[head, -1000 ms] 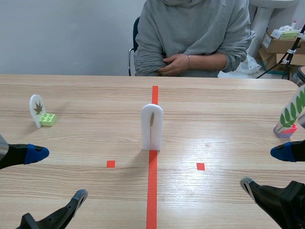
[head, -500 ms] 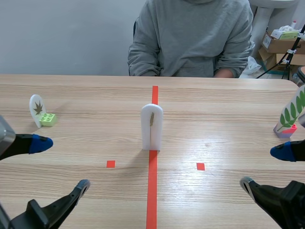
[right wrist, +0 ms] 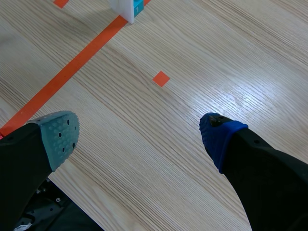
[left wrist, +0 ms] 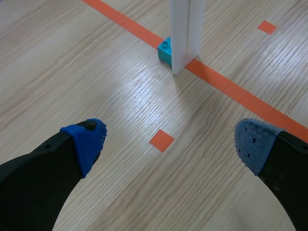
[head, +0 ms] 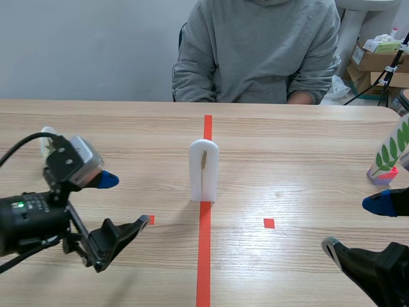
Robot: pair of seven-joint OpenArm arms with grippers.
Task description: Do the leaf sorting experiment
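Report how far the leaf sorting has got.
Done: nothing visibly; the middle leaf card stands on the red line, ungripped. In hand: the left gripper hangs open near it, holding nothing; the right gripper sits open at its own side. Left: grip the card and take it to a matching sample, perhaps the green-leaf card at the far right.

A leaf card (head: 204,170) is stood upright at the middle of the table (head: 307,128), on the tape line (head: 204,256), with a small block (left wrist: 165,50) set against its base. The left gripper (head: 128,200) is held left of this card and nearer the robot, well apart from it. A second card (head: 46,137) is partly hidden behind that arm. The right gripper (head: 350,224) is held low at the right, with a third card (head: 393,150) stood beyond it at the table's right edge. A person (head: 255,51) is seated behind the table.
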